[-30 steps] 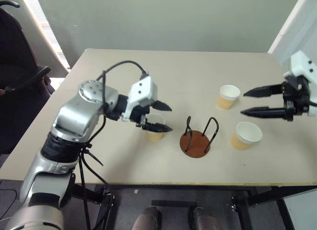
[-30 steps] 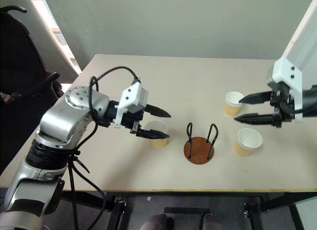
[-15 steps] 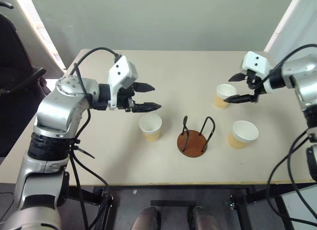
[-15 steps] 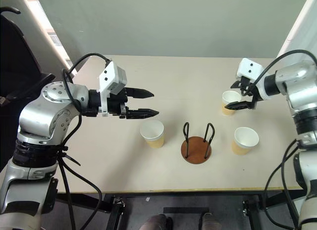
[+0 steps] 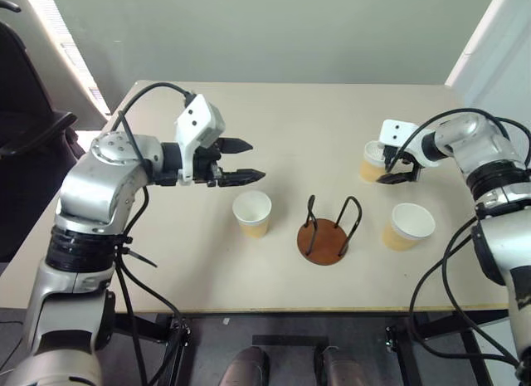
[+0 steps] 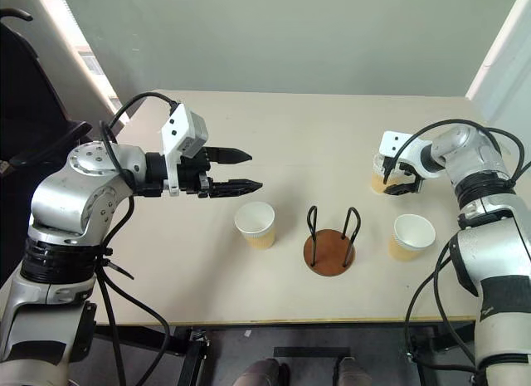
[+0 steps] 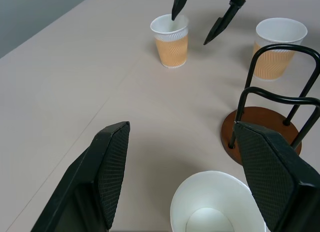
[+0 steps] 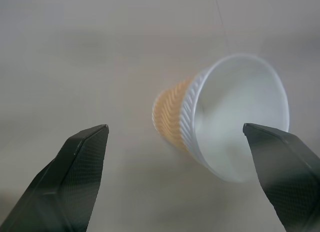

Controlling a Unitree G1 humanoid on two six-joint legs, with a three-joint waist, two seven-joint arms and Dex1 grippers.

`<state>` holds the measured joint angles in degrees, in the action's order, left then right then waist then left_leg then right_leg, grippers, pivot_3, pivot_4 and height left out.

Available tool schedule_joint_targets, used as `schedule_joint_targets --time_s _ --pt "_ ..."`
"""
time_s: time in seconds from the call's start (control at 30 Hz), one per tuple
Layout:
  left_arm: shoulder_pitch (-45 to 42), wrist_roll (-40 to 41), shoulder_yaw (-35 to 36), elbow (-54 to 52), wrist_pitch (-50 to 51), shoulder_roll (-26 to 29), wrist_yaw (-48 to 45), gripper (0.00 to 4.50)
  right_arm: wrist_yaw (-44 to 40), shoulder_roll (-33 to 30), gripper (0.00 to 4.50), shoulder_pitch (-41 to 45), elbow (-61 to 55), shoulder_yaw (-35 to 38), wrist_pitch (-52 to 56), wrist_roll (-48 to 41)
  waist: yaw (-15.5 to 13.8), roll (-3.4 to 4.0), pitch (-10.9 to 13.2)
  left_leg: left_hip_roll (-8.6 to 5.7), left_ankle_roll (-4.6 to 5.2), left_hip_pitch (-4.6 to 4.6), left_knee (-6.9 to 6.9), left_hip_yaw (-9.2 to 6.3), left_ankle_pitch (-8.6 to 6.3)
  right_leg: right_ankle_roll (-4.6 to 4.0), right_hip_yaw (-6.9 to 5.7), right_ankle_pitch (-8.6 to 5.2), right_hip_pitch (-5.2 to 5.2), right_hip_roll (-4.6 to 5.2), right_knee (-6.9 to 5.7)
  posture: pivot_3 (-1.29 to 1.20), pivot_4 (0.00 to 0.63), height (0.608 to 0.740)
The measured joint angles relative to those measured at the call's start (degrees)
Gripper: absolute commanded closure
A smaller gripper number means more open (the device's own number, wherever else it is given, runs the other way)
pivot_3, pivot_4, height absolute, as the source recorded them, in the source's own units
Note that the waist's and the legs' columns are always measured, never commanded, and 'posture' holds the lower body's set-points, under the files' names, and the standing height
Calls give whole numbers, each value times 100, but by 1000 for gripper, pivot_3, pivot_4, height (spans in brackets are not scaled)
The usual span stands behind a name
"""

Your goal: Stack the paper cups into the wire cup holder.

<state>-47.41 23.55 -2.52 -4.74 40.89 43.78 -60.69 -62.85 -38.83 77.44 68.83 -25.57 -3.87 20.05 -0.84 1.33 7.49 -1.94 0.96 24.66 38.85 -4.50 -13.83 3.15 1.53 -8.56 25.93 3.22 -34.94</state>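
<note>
The holder (image 5: 324,239) stands empty at the table's near centre, 1 cup (image 5: 252,213) at its 9 o'clock, another (image 5: 408,226) at 3. The far cup (image 5: 371,163) stands upright at 1 o'clock; the right gripper (image 5: 390,167) is still above it, fingers spread, not yet closed. The left gripper (image 5: 247,159) hovers open, empty.

This looks like a plain office or lab room set up for testing. A large beige table (image 5: 274,120) with a pale, bare top fills most of the scene, standing on dark metal legs (image 5: 178,344) that show under its near edge. Behind its far edge rises a blank grey-green wall (image 5: 274,29). At the far left, bright daylight comes through a window with slatted blinds (image 5: 62,37), and just in front of it stands a black office chair (image 5: 29,112) with an armrest. At the far right a white panel (image 5: 498,46) leans beside the table. The floor (image 5: 17,311) under the table is grey, with dark cables trailing on it.
</note>
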Motion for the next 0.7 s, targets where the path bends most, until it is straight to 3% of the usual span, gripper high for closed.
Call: schedule_joint_targets --time_s 0.4,0.57,0.7 --pt "123 40 -9 -91 0 5 -39 942 63 249 4483 13 275 34 -345 257 -2 1 1 0 -8 4 -5 0 -5 -3 -2 0 3 0 1 0 150 740" --pt "125 110 -96 -152 -54 98 -379 942 -663 -64 4483 12 -224 303 -463 16 -5 2 2 0 -10 13 -6 -1 -6 -5 -4 -1 8 0 1 0 150 740" --pt "130 133 -178 -205 -108 200 -680 942 -1883 -607 4483 -92 -1941 718 52 -610 0 3 2 3 -12 28 -8 -2 -5 -9 -8 -4 16 -4 1 0 150 740"
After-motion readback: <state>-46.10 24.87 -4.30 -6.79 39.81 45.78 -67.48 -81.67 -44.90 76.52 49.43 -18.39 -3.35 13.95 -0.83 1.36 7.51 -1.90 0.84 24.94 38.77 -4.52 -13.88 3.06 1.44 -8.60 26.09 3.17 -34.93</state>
